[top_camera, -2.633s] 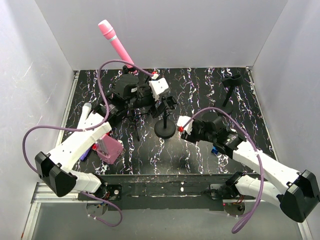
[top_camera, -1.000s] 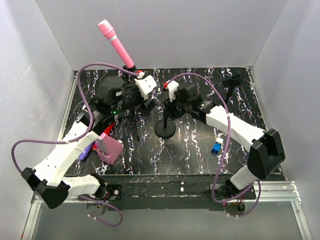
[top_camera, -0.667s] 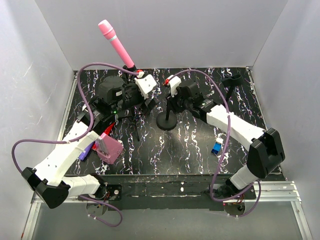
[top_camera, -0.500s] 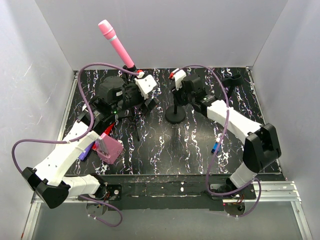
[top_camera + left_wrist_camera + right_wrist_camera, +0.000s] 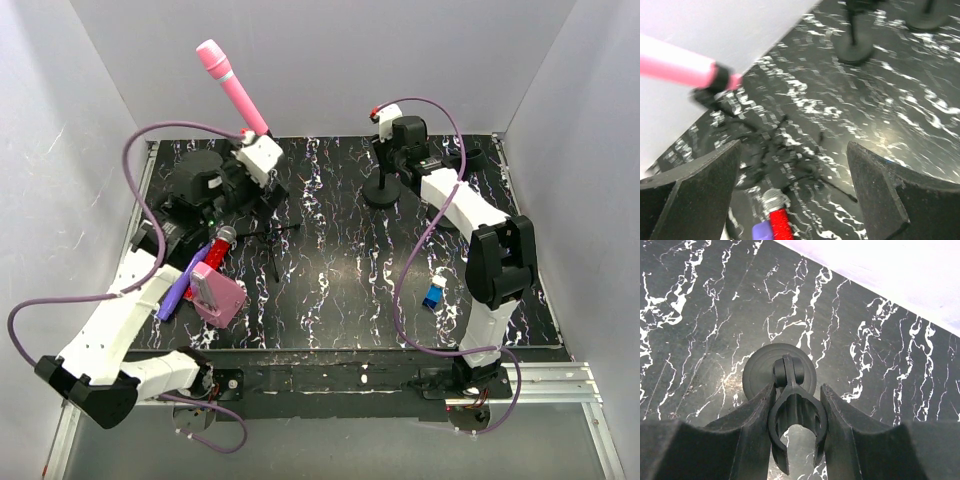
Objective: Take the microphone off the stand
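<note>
From where I stand, the pink microphone (image 5: 232,88) sits in the clip (image 5: 710,95) of the tripod stand (image 5: 270,235) near the far left corner of the counter (image 5: 340,290). It tilts up and away toward the back wall. The left gripper (image 5: 268,178) hangs just beside that stand on its near side. In the left wrist view its fingers (image 5: 690,190) are spread wide, and neither touches the microphone or the clip.

Across the counter, the right arm reaches to the far edge, right of centre. There the right gripper (image 5: 393,150) is closed on the holder clip (image 5: 797,425) at the top of a round-base stand (image 5: 383,190). The right wrist view shows both fingers (image 5: 757,415) pressed against the sides of that clip, with the round base (image 5: 765,372) straight below it. This stand holds no microphone.

A second black stand (image 5: 465,160) is in the far right corner, near the right arm.

By the left edge lies a red microphone (image 5: 216,247) with a silver head, touching a pink box (image 5: 218,298). A purple object (image 5: 178,290) lies alongside them. A small blue item (image 5: 433,294) rests toward the right edge, near the right arm's forearm.
</note>
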